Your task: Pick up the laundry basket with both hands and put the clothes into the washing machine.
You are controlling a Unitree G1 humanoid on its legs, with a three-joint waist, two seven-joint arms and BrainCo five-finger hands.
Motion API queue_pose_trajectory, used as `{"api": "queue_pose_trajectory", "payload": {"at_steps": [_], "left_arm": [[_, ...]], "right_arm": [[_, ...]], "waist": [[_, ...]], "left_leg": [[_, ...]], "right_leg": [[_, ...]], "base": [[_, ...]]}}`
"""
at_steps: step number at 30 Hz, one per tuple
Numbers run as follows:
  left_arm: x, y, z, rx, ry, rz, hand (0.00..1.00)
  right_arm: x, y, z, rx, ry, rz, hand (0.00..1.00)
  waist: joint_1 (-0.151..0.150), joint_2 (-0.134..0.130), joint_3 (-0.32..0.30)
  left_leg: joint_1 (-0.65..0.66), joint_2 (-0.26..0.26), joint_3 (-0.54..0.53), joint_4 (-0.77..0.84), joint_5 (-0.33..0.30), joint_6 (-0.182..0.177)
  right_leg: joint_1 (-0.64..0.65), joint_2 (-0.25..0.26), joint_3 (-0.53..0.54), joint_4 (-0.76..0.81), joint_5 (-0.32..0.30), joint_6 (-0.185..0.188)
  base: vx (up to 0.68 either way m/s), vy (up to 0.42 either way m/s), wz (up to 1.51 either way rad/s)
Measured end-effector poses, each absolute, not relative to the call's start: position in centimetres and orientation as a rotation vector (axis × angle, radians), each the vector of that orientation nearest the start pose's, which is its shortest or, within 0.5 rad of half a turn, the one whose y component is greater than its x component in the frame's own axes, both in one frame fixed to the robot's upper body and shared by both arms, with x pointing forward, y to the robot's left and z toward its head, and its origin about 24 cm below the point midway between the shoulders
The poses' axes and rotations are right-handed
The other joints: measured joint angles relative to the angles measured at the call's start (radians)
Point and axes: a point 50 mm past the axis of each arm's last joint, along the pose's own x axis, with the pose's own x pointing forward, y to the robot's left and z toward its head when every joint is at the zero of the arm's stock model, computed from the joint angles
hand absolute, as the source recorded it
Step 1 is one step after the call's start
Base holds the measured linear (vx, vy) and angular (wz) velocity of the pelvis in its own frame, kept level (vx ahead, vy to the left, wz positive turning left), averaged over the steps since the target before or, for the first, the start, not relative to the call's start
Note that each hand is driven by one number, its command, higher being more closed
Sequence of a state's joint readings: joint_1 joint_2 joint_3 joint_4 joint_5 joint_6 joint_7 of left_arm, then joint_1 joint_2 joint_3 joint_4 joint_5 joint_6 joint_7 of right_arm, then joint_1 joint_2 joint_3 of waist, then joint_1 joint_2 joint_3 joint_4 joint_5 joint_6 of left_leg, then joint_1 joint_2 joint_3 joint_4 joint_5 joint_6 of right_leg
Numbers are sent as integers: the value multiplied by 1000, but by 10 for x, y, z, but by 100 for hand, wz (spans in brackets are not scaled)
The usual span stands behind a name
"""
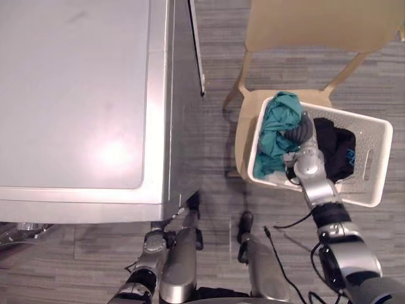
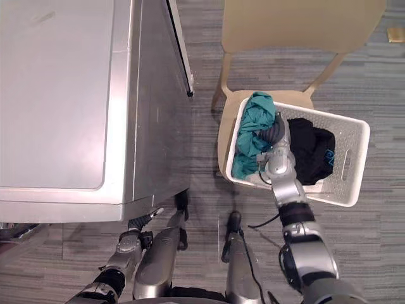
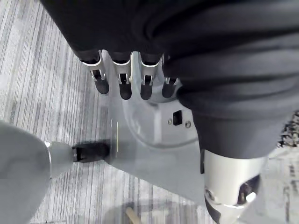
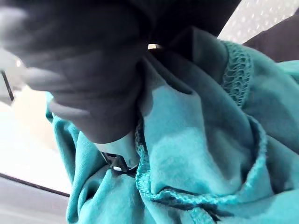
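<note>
A white perforated laundry basket [image 1: 374,166] stands on the seat of a beige chair [image 1: 304,25]. A teal garment [image 1: 280,125] fills the basket's left end and a black garment [image 1: 338,151] lies in its middle. My right hand [image 1: 303,134] reaches down into the basket between the two garments and grips the teal garment [image 4: 196,154], its fingers buried in the cloth. My left hand [image 3: 124,84] hangs low beside my body over the floor, fingers relaxed and holding nothing. The silver washing machine [image 1: 76,95] stands to the left of the chair.
Grey striped carpet [image 1: 215,209] runs in a narrow strip between the washing machine and the chair. The washing machine's flat top takes up the whole left side. The chair's backrest rises behind the basket.
</note>
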State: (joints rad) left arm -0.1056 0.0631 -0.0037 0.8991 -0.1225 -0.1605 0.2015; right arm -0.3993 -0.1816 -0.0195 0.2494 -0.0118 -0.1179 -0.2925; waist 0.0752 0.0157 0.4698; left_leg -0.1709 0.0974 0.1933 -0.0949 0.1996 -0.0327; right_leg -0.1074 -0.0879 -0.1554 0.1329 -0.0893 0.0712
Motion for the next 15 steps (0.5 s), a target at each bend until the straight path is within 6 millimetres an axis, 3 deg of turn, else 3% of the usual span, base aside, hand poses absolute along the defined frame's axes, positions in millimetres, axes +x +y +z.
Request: {"api": "queue_pose_trajectory", "payload": {"at_steps": [4, 9, 14, 15], "left_arm": [[184, 183, -118, 28, 696, 264, 0], [155, 196, -129, 42, 765, 292, 0], [148, 204, -130, 60, 774, 294, 0], [148, 206, -130, 56, 773, 295, 0]], "right_arm": [[287, -162, 102, 131, -327, -169, 100], [256, -148, 109, 267, -415, -59, 100], [251, -142, 114, 343, -454, 20, 100], [250, -142, 114, 345, -455, 19, 100]], "waist": [[-7, -36, -74], [-10, -66, -164], [-23, -74, -172], [-33, -68, -173]], "left_leg": [[42, -11, -7, -1, -16, -2], [102, -26, -2, -9, -32, -5], [106, -44, -68, -4, -42, -9], [85, -45, -126, -2, -23, 15]], "right_leg": [[59, -6, -10, -26, -5, 1], [114, -22, -6, -33, -26, 10], [73, -49, -5, 148, -88, 13], [48, -46, 32, 223, -92, 18]], "base": [[76, 1, 9], [19, 8, 2], [-27, 12, 37], [-72, 15, 101]]}}
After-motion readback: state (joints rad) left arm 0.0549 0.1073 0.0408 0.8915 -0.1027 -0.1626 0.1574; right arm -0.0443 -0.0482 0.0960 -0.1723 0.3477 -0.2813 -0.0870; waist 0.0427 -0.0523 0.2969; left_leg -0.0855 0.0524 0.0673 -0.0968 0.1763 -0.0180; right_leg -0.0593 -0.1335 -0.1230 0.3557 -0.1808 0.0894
